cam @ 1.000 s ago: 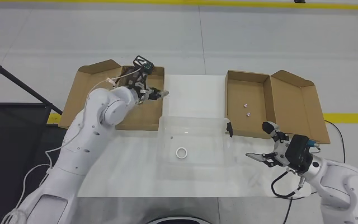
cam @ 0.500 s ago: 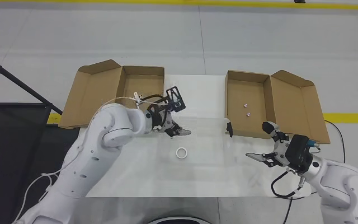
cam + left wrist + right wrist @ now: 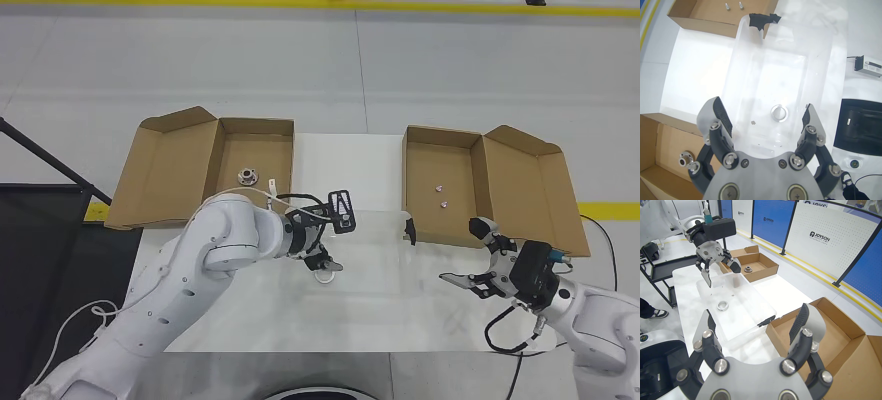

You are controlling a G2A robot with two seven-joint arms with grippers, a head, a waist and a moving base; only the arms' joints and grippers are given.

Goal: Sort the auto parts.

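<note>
Well, counting it up: two cardboard boxes, one clear bin, one ring, one flanged hub and two small bolts, all on a white table [image 3: 350,150].

The bin [image 3: 757,291] sits between the boxes and holds the ring [image 3: 780,113] alone, lying flat on its floor. A scrap of black tape [image 3: 762,19] is stuck on the rim at the end nearest the right box. The left box [image 3: 262,158] holds the hub [image 3: 246,177], standing on its flange. The right box [image 3: 440,160] holds the two bolts [image 3: 437,187], near each other but apart.

The left gripper [image 3: 763,103] hangs over the bin just above the ring, its fingers spread wide with nothing between them. The right gripper [image 3: 755,308] is also wide open and empty, held over the right part of the table, beside the right box.

Panels behind the table carry a logo and lettering. A black unit below the table has a small white label, too small to read.
</note>
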